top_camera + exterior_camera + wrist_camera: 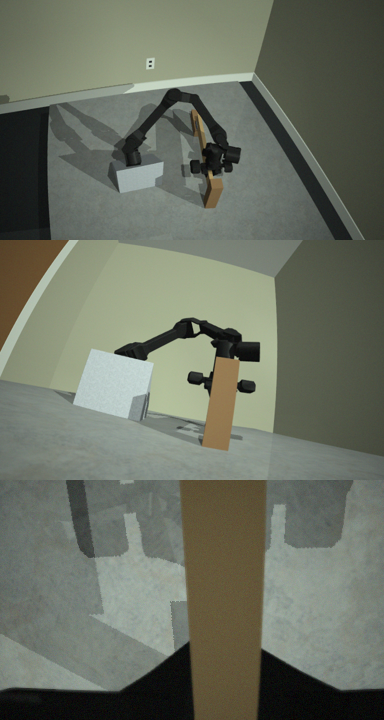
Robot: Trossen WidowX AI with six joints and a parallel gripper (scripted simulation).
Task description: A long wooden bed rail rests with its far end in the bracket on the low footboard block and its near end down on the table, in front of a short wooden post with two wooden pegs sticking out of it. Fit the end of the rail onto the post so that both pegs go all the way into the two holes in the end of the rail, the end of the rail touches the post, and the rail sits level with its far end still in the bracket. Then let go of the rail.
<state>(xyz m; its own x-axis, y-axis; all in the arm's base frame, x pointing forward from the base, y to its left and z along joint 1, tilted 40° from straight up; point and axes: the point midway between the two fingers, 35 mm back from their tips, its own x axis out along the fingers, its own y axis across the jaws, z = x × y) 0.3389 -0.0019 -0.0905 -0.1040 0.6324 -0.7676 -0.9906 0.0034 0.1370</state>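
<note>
My end effector [210,166] is clenched on the bed rail [201,138] just short of the post [213,193], rail raised off the floor [254,198]. I can't see the pegs, so I'd push straight along the rail, level, slowly, without twisting.

Looks like I'm sitting in a plain room of a house or office, nothing workshop-like about it. Olive-green painted walls [84,36] are meeting in a corner, a pale baseboard [198,79] is running along the bottom, and a white wall outlet [150,63] is showing on the back wall. Grey carpet-like flooring [254,198] is covering the ground under me.
</note>
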